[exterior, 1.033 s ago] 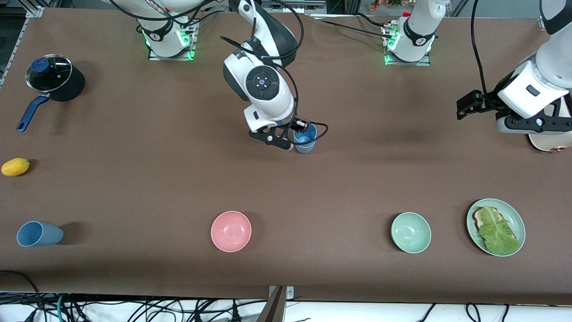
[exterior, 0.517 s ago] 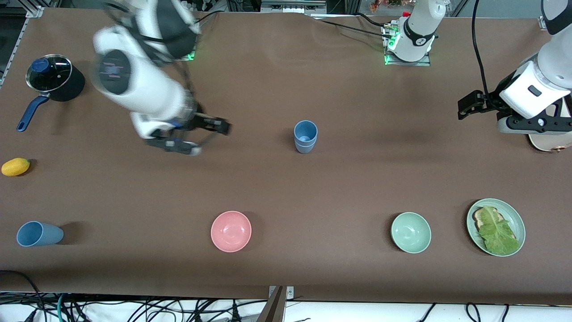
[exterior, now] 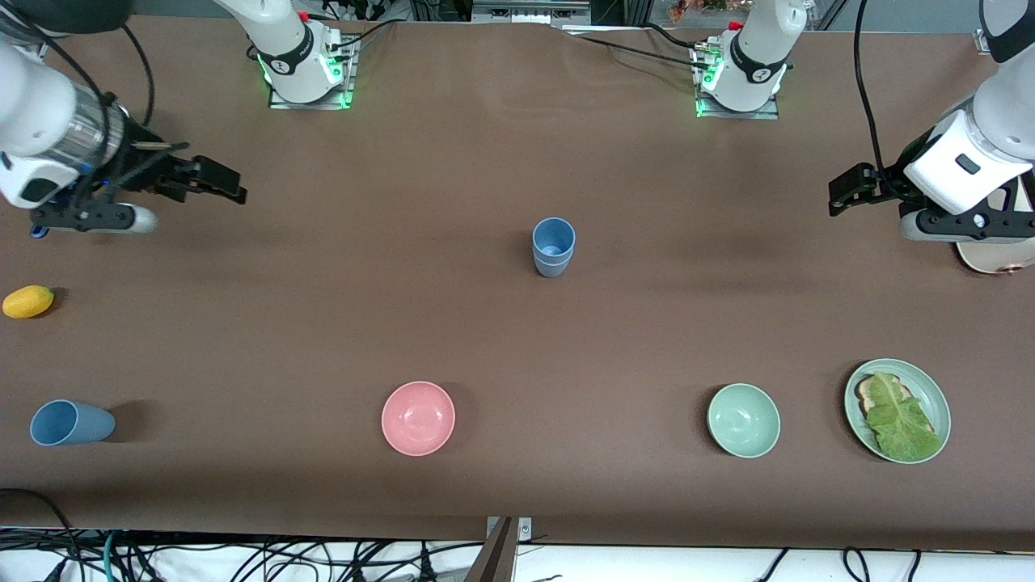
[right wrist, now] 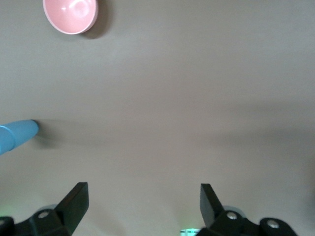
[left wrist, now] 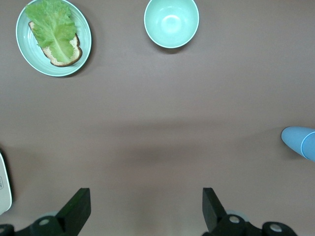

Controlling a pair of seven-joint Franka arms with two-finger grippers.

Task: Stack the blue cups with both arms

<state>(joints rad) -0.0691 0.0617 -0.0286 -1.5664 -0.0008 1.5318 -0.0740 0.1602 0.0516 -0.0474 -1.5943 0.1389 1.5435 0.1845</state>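
Standing upright at mid-desk, the stacked pair of small tapered blue plastic cups (exterior: 553, 246) is seen with the sky-blue tumbler nested in the duller slate-blue one. A third blue plastic cup (exterior: 71, 423) lies on its side toward the right arm's end of the desk, at about 8 o'clock from the stack and much nearer the front camera. Such tumblers are judged light, stiff and smooth, so a slip under a loose pinch is likely. The lying cup may roll when touched and is best taken across its wall near the open rim.

The right gripper (exterior: 212, 182) hangs over the desk near the right arm's end, at about 10 o'clock from the stack, its fingers (right wrist: 74, 202) spread and empty. The left gripper (exterior: 849, 194) waits over the left arm's end, at about 2 o'clock from the stack, its fingers (left wrist: 78, 206) likewise spread wide with nothing between them.

A yellow lemon-like fruit (exterior: 28, 301) rests at 12 o'clock from the lying cup, well apart. A pink round bowl (exterior: 418, 418), a pale green bowl (exterior: 743, 420) and a green plate bearing a lettuce leaf on bread (exterior: 930, 396) sit in a row nearer the front camera. Nothing is judged to block the way to the lying cup.
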